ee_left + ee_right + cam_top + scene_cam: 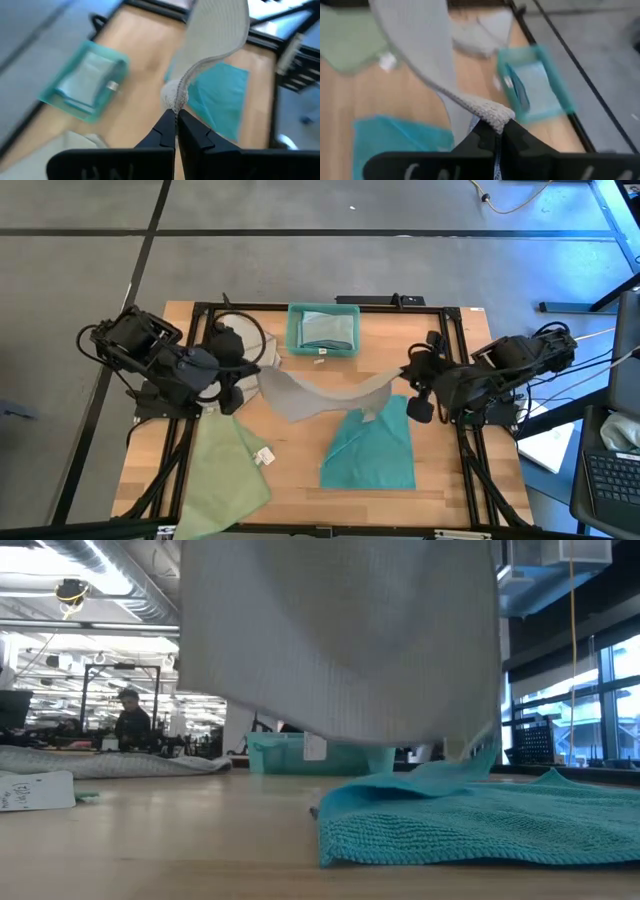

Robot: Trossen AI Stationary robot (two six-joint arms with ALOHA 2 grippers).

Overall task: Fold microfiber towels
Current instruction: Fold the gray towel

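From above, the two arms are holding a grey towel [318,393] up between them, over the middle of the surface [300,450]. The left hand [262,370] is pinching one end of it and the right hand [398,377] is pinching the other end, so the towel is hanging in a long band that is sagging in the middle. A teal towel [370,450] is lying flat under the right part of the grey one. A green towel [222,475] is lying near the front left corner, with a small white tag [265,456] at its edge. A teal bin [323,328] is sitting at the back of the surface, with a pale towel [328,327] lying inside it.

From low down, the grey towel [340,635] is hanging like a curtain, its bottom edge just above the teal towel [480,825]. The bin [300,754] is showing behind it. A person [130,720] is sitting far back in the room.

From the left wrist, the left hand [176,117] is squeezing tight on a bunched corner of the grey towel [215,30]. The teal towel [220,97] and the bin [87,82] are lying below, blurry.

From the right wrist, the right hand [495,131] is squeezing tight on the other corner of the grey towel [420,40]. The green towel [350,42], the teal towel [395,142] and the bin [535,82] are showing below
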